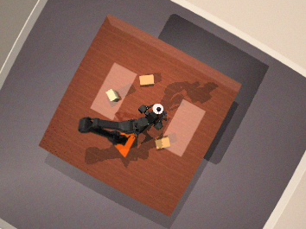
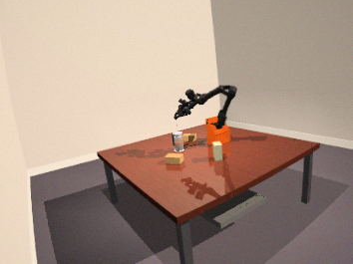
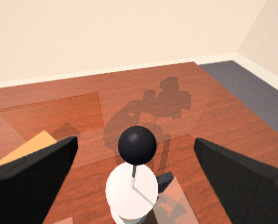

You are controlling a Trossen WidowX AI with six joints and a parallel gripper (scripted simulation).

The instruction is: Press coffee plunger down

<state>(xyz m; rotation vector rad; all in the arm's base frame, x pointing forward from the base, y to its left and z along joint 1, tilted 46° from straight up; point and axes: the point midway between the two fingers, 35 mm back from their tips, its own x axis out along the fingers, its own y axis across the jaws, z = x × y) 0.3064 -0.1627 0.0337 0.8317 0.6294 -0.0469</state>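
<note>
The coffee press (image 1: 155, 105) (image 2: 178, 143) (image 3: 120, 192) stands upright on the table, with a white lid and a dark side handle. Its plunger is up: a thin rod rises from the lid to a black ball knob (image 3: 137, 145) (image 1: 158, 109). My gripper (image 1: 154, 114) (image 2: 176, 116) (image 3: 137, 142) is open and empty, high above the lid at about the knob's height. In the wrist view the knob shows between the two spread fingers, with a gap on each side. How far forward the fingertips reach relative to the knob is hard to tell.
A tan block (image 1: 146, 79) (image 2: 175, 158) (image 3: 31, 146) lies to the press's left in the wrist view. Another tan block (image 1: 162, 143) (image 2: 189, 137) lies on its other side. A pale block (image 1: 112, 95) (image 2: 217, 150) stands farther off, towards the orange arm base (image 1: 125, 149) (image 2: 218, 132).
</note>
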